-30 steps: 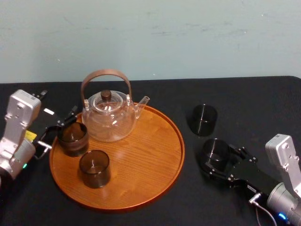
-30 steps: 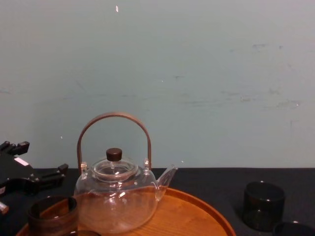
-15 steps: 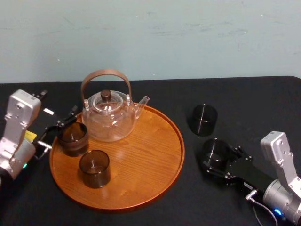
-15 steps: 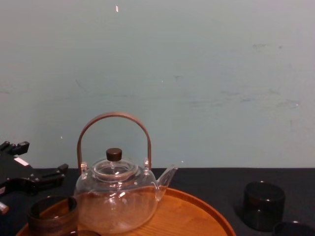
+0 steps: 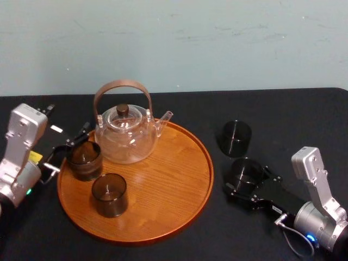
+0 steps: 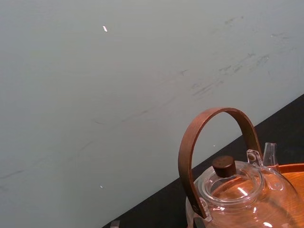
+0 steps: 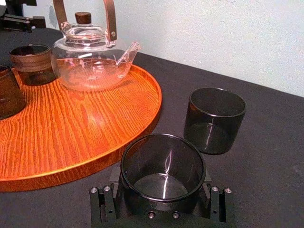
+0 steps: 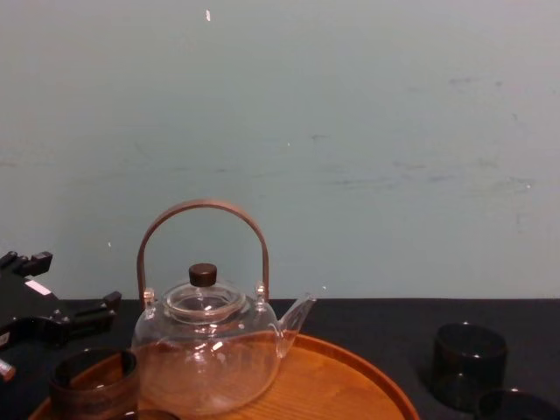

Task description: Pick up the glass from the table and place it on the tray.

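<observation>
Glass (image 5: pixel 246 173): you'll find this dark smoked tumbler upright at the robot's right, off the tray (image 5: pixel 168 179) and just beside its rim. You can't tell from these views whether its base touches the table (image 5: pixel 304 117).
Right gripper (image 5: pixel 246 180): it reaches in low from the right. In your right wrist view the glass (image 7: pixel 163 164) sits squarely between the fingers, one on each side of its wall, but the gripper is open and not clamped on the glass.
Tray contents: a clear teapot (image 5: pixel 126 137) with a brown hoop handle stands at the back. Two more dark glasses stand on the wood, one at the left edge (image 5: pixel 83 159) and one nearer you (image 5: pixel 109 194).
Second table glass (image 5: pixel 236 138): it stands upright on the black table behind the first one, close to it but apart.
Left gripper (image 5: pixel 68 148): it sits at the tray's left edge with its fingers spread apart. It is just beside the left-edge glass and holds nothing. Your chest view shows it low on the left (image 8: pixel 52 311).
</observation>
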Controlling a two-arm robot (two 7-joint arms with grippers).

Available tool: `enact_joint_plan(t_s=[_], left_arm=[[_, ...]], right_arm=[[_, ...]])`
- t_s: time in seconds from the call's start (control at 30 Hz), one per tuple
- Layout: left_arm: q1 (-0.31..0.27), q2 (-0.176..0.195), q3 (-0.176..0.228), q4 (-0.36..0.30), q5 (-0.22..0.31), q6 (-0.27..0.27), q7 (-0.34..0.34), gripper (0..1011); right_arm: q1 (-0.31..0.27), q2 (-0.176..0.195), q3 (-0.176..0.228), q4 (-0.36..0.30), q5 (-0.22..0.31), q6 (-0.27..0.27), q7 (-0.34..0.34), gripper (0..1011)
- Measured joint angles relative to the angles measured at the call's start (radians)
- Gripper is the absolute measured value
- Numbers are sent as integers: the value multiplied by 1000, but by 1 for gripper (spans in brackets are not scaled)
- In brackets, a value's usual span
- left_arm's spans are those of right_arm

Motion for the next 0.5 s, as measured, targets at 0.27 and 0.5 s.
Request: enact_joint_plan(t_s=[0.27,0.5], left_arm=[[0,0,0,0,0,0,0,1001],[0,0,0,0,0,0,0,1002]], right_arm=[[7,-5,-2,11,7,-1,5,1002],[4,-3,-2,7,7,-1,4,926]])
